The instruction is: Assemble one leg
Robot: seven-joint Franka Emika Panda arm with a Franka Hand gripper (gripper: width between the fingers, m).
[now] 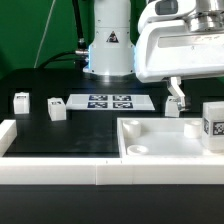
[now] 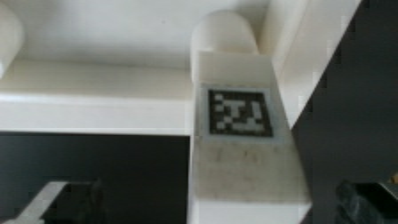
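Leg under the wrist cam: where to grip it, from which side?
Probably grip the leg on its two long sides, beside the tag, coming at the tagged face: it is narrow, straight-sided, and the open gripper straddles it.

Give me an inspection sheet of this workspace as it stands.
Surface: black table, white rail along its front.
Job's things: tagged leg between the fingers; far-left leg and next leg at the exterior view's left; right leg at its right; socketed tray part.
Clutter: marker board only.
Grippers: gripper open, not touching the tagged leg.
Cables: dark cables behind the robot base.
Surroundings: green backdrop.
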